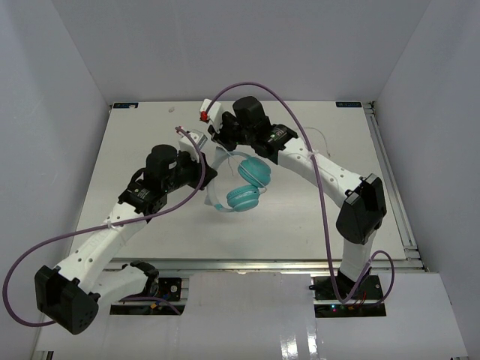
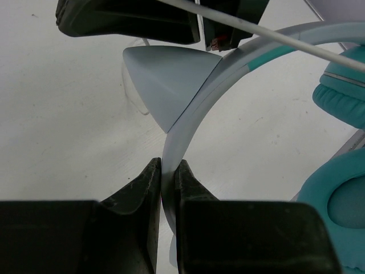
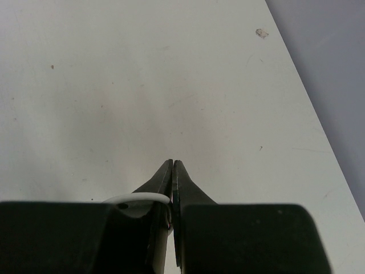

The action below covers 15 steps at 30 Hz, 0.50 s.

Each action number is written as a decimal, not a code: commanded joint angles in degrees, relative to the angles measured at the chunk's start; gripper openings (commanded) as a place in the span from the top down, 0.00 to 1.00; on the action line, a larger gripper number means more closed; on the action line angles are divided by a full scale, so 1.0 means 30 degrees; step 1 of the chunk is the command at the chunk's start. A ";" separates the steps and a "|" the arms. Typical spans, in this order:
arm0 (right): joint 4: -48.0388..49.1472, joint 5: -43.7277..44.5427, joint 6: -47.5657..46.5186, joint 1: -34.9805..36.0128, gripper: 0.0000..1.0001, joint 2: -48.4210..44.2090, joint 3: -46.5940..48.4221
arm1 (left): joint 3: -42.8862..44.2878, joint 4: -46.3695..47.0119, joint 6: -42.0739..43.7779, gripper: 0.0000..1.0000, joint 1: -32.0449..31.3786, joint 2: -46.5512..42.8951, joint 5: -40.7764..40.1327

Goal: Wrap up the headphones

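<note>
Left gripper (image 2: 168, 165) is pinching headband (image 2: 194, 114), right gripper (image 3: 172, 162) is clamping cord (image 3: 137, 197). Cord is running taut, risking slipping out or yanking headband free.

light: bright, even | shadows: soft | wrist close-ups: foreground dark, perhaps blurred

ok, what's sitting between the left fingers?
The pale headband, pinched edge-on between the left fingers, with nothing else in the gap. The left wrist view shows it clearly; in the top view that spot is too small to tell.
</note>
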 commanded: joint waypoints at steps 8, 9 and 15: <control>0.1584 -0.0065 0.1238 -0.2119 0.92 -0.0573 0.0854 | -0.0047 0.2164 -0.0478 1.00 -0.0406 -0.1980 0.1830; 0.1608 -0.0119 0.1343 -0.2367 0.92 -0.0644 0.0840 | -0.0128 0.2091 -0.0517 1.00 -0.0406 -0.2177 0.1726; 0.2209 -0.1288 0.2111 -0.3435 0.92 -0.1404 -0.0905 | 0.0035 0.1966 -0.1087 1.00 -0.0406 -0.3366 0.0952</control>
